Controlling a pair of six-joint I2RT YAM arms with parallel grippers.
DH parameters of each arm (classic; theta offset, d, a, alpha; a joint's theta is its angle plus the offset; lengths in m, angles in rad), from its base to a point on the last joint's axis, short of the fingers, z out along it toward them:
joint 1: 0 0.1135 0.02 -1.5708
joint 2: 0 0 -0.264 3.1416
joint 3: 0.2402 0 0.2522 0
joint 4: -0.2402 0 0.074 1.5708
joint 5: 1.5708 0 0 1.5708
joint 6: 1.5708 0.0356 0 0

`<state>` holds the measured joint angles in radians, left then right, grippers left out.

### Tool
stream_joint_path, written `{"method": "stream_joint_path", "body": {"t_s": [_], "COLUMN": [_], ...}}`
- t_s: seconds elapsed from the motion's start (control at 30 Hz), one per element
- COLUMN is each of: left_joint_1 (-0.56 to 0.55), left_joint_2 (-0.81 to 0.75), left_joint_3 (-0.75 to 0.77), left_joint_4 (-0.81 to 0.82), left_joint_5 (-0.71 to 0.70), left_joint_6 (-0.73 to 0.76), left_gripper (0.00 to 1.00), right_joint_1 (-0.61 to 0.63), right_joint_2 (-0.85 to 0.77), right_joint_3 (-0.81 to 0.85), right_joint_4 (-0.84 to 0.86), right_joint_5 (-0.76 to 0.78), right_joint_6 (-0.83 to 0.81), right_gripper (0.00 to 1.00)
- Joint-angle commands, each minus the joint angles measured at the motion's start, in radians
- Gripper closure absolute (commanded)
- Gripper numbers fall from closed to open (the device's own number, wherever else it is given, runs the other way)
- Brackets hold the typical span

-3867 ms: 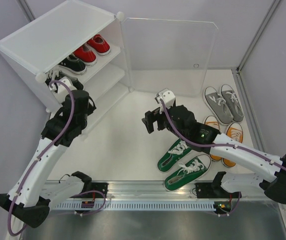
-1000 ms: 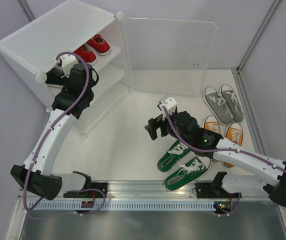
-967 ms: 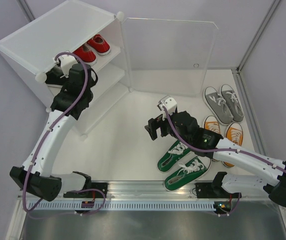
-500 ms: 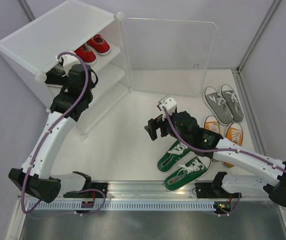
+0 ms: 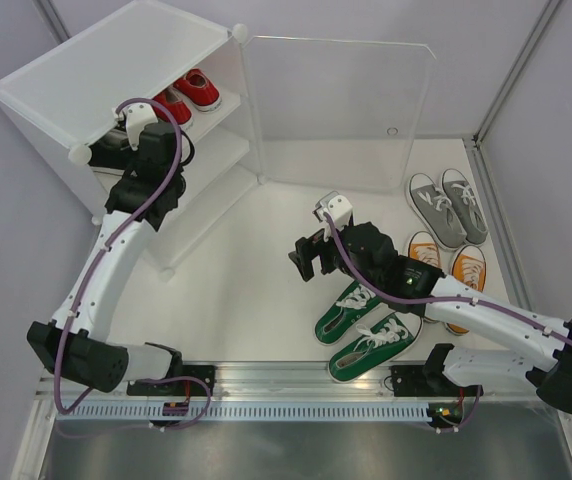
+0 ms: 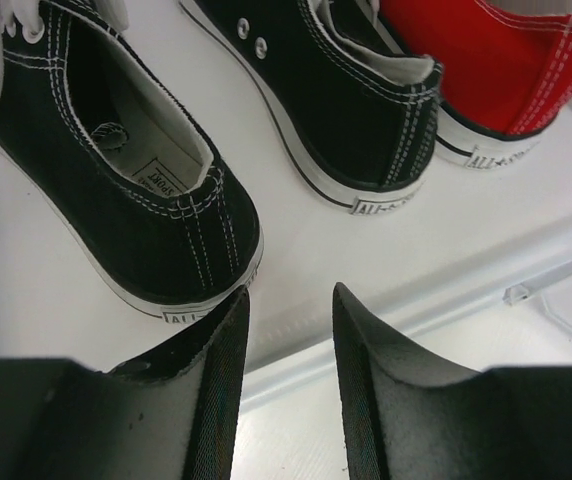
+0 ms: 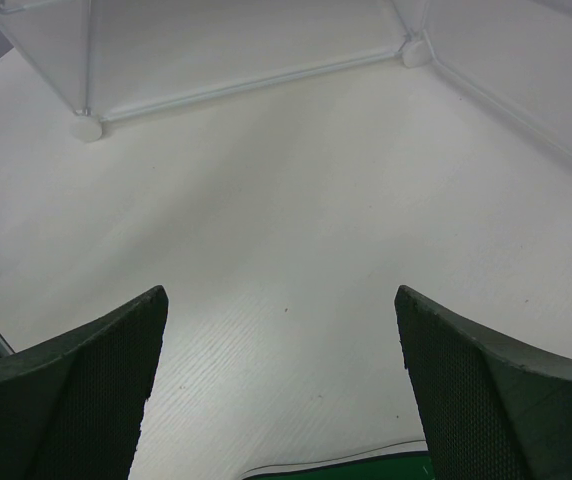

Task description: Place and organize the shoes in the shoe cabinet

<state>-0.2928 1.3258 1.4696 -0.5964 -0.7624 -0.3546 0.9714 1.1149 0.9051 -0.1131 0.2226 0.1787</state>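
The white shoe cabinet [image 5: 116, 60] stands at the back left with its clear door [image 5: 336, 110] swung open. Two red shoes [image 5: 198, 88] sit on its top shelf. My left gripper [image 5: 131, 135] reaches into that shelf. In the left wrist view its jaws [image 6: 288, 300] stand a little apart with nothing between them, just behind the heel of one black shoe [image 6: 116, 190]. The other black shoe [image 6: 346, 100] and a red shoe [image 6: 506, 70] lie to the right. My right gripper [image 5: 306, 258] hangs wide open over the bare floor [image 7: 286, 200], beside the green shoes [image 5: 351, 308].
Grey shoes [image 5: 446, 203] and orange shoes [image 5: 466, 270] lie at the right, the orange pair partly under my right arm. A strip of green shoe [image 7: 366, 468] shows at the bottom of the right wrist view. The cabinet's lower shelves [image 5: 206, 160] face the floor's middle.
My left gripper has edged further up into the top shelf and its jaws have widened. The right arm has stayed put.
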Motion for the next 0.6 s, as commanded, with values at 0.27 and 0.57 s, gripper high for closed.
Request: {"method": "stream_joint_path", "body": {"t_s": [0.27,0.57], "left_joint_1": [0.041,-0.143], "left_joint_2": [0.006,-0.053], "left_joint_3": [0.031,0.077], "left_joint_4": [0.014,-0.016], "left_joint_5": [0.032,0.157], "left_joint_6": [-0.006,-0.078], "left_gripper": [0.49,0.35], "right_joint_1": [0.001,0.003], "right_joint_2": [0.002,-0.023], "right_joint_3": [0.002,0.021], "right_joint_4": [0.032,0.013], "right_joint_5": [0.006,-0.003], "right_joint_6": [-0.012,-0.004], "right_gripper": [0.02,0.02]}}
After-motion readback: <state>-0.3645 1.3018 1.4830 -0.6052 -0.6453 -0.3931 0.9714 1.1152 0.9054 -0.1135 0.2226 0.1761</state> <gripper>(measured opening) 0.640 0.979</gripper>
